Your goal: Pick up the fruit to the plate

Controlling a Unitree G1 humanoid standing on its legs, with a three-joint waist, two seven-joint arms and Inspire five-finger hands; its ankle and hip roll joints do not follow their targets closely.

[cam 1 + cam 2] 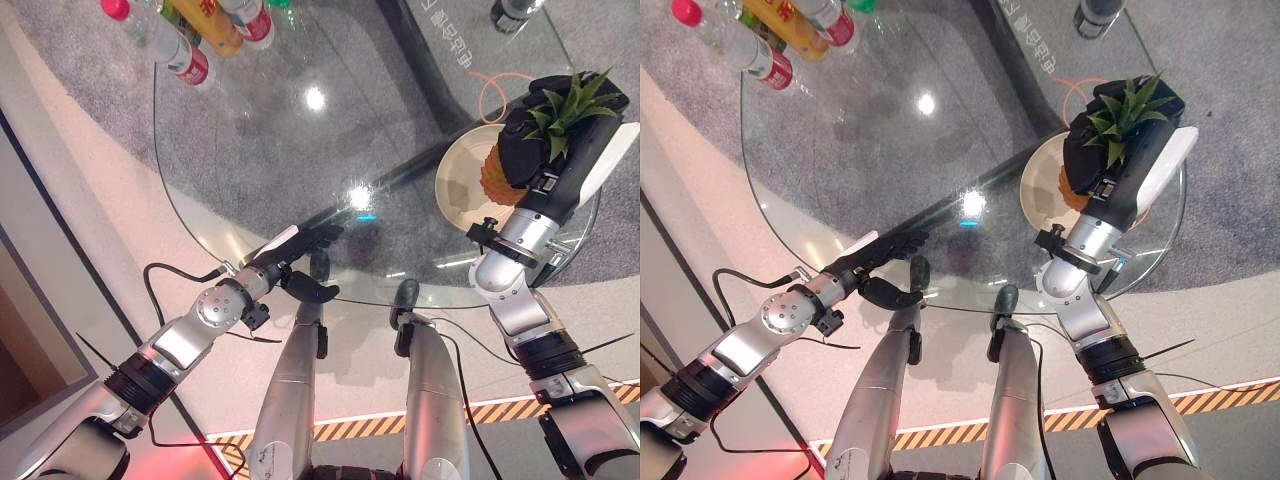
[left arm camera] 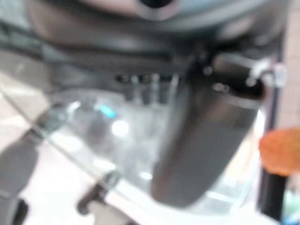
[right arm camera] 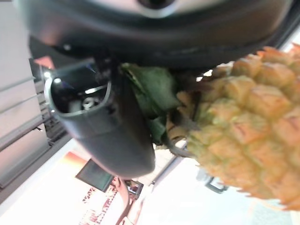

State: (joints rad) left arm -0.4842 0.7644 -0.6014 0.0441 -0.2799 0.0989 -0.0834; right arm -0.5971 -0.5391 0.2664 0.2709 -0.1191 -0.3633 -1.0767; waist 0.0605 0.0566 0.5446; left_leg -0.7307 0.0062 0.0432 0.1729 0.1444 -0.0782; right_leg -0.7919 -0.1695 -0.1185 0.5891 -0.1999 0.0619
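**Over the plate: pineapple carried, not yet set down**

At the near left edge of the glass table (image 1: 250,150), our left hand (image 1: 300,245) hovers with its fingers stretched out flat, holding nothing. Farther back on the left we see a cluster of bottles (image 1: 190,35). Moving right, our right hand (image 1: 535,135) is wrapped around the pineapple (image 1: 500,180) near its crown, holding it over the pale plate (image 1: 455,185). We judge the pick done and the carry nearly finished; lowering and letting go remain. We cannot tell whether the fruit touches the plate. Up close, it looks knobbly golden-orange, with stiff green leaves.
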